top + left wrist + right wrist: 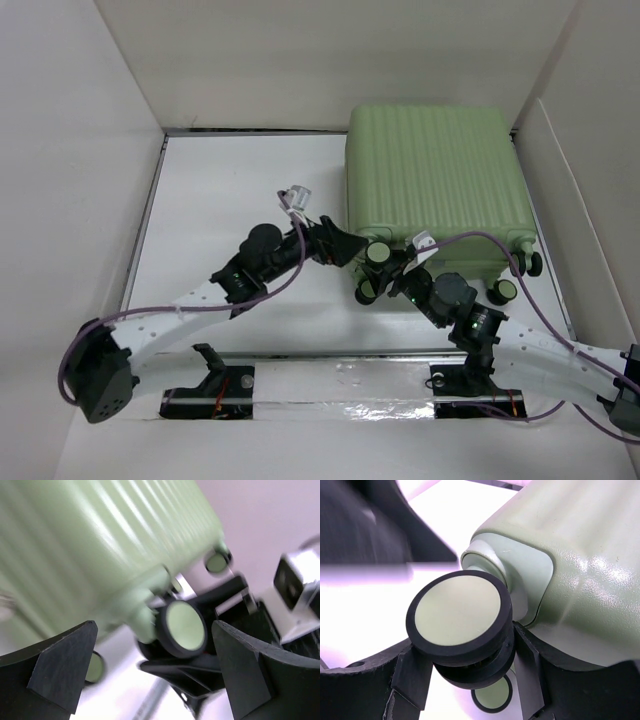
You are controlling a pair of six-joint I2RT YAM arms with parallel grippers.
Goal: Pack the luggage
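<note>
The luggage (435, 175) is a closed light-green ribbed suitcase lying flat at the back right of the table, wheels toward me. My right gripper (392, 272) is at its near left corner. In the right wrist view the fingers (529, 666) sit on either side of a black-and-green spinner wheel (457, 610), and the right gripper (470, 672) is shut on it. My left gripper (345, 245) hovers just left of that corner. In the left wrist view the left gripper (155, 675) is wide open with nothing held, facing the same wheel (184, 626) and the shell (90, 545).
Other wheels (501, 290) (530, 263) stick out along the suitcase's near edge. White walls (80, 150) enclose the table on the left, back and right. Purple cables (520, 285) loop over the right arm. The right wrist camera (300, 590) is close to my left fingers.
</note>
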